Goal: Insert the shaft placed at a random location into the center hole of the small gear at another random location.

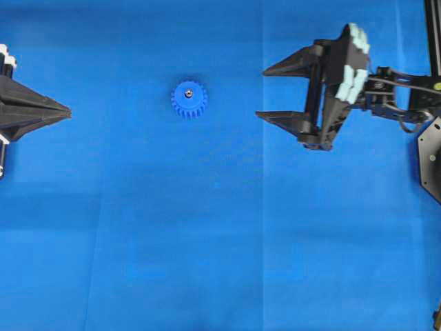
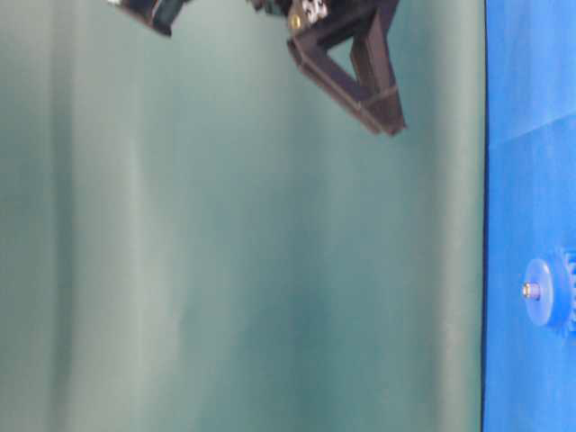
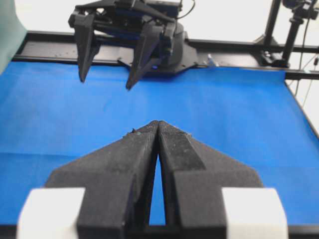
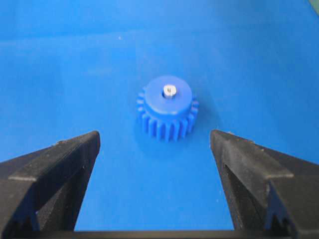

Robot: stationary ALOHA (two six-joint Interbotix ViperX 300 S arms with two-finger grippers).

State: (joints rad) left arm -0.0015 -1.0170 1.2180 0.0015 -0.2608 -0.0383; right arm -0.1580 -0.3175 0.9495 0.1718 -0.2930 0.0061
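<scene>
Small gear [image 1: 189, 99]: bright blue toothed plastic wheel, lying flat on the blue cloth [image 1: 207, 241], left of centre in the overhead view, between the two grippers and apart from both.
Shaft [image 4: 170, 90]: silver-grey metal pin, seen end-on, standing in the middle of the gear's raised hub; its tip protrudes just above the hub face.
Center hole: occupied by the shaft; not separately visible.
Right gripper [image 1: 264, 93]: jaws spread wide, holding nothing, aimed at the gear but well short of it.
Left gripper [image 3: 158, 124]: jaws pressed together, nothing between them, parked at the left edge.
Handling, gear (judgement): light, rigid plastic; liable to slide on the cloth if nudged. Grip across the tooth ring.
Handling, shaft (judgement): stiff, smooth, probably slippery; too little protrudes for a secure pinch.
Task status (judgement): insertion appears complete.
</scene>
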